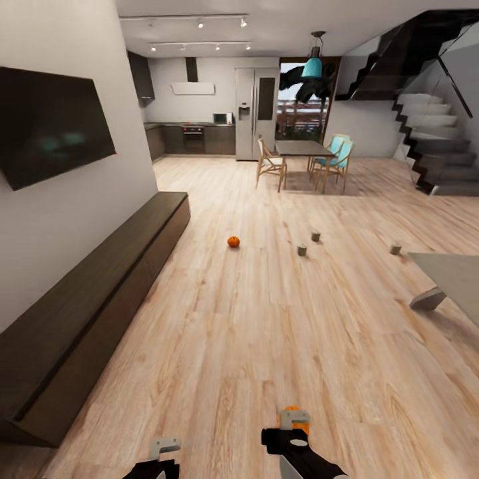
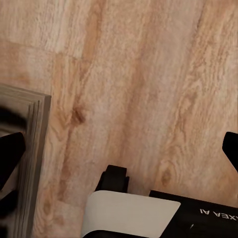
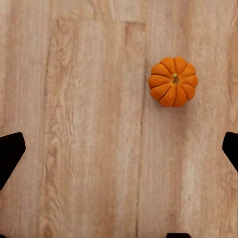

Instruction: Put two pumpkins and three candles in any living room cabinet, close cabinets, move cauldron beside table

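While apart, right fingers (image 3: 119, 148) above floor pumpkin (image 3: 173, 81).

Both my black arms reach forward low at the bottom of the head view, my left grey-tipped gripper (image 1: 164, 447) and my right grey-tipped gripper (image 1: 293, 420) pointing down, black fingers (image 3: 11, 151) spread wide apart.

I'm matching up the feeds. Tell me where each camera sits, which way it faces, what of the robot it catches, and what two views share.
Head view: high on the robot, facing forward and down the living room; both grippers at the lower edge, right gripper over a pumpkin.
Left wrist view: on the left arm, facing down at the plank floor; dark fingers and robot body visible.
Right wrist view: on the right arm, facing down; fingers spread.
Shared: the same pumpkin appears in head and right wrist views.
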`<state>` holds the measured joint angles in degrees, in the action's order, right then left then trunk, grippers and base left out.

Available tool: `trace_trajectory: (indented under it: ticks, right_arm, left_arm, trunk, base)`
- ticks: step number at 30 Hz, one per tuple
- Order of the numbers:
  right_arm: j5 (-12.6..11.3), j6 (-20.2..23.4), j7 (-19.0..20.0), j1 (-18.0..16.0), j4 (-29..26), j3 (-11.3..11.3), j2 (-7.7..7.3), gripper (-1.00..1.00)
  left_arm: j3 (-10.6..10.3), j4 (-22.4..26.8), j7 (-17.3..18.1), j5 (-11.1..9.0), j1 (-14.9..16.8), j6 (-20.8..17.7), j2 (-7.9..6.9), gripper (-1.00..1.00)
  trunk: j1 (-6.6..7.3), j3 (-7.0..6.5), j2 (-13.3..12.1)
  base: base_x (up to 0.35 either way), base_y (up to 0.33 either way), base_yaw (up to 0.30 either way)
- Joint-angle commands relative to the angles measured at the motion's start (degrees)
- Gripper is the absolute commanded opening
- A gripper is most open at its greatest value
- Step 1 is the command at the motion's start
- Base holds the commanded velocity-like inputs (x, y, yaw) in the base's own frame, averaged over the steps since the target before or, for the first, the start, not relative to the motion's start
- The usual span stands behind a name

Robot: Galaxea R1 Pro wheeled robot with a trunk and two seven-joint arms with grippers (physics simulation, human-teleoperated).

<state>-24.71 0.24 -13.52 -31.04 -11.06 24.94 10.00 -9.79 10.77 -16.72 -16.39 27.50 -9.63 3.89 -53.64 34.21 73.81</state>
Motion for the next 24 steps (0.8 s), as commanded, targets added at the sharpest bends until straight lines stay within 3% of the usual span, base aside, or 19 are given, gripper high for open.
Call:
trace_trajectory:
  ticks: [1,10,24]
  right_arm:
    - [-0.42,0.03,-0.36,-0.04,-0.02,0.46,0.0,1.0]
    - [-0.42,0.03,-0.36,-0.03,-0.02,0.47,0.0,1.0]
    - [-0.42,0.03,-0.36,-0.03,-0.02,0.46,0.0,1.0]
  left_arm:
    - [-0.49,0.13,-0.33,-0.49,0.01,-0.31,-0.02,1.0]
    - [-0.49,0.13,-0.33,-0.48,0.01,-0.3,0.0,1.0]
    - [-0.49,0.13,-0.33,-0.48,0.01,-0.3,-0.02,1.0]
  trunk:
    - [-0.02,0.05,0.03]
    - [-0.02,0.05,0.03]
    - [-0.02,0.19,0.03]
  base:
    - [0.234,0.113,0.29]
    - [0.198,-0.027,0.281]
    - [0.125,-0.017,0.184]
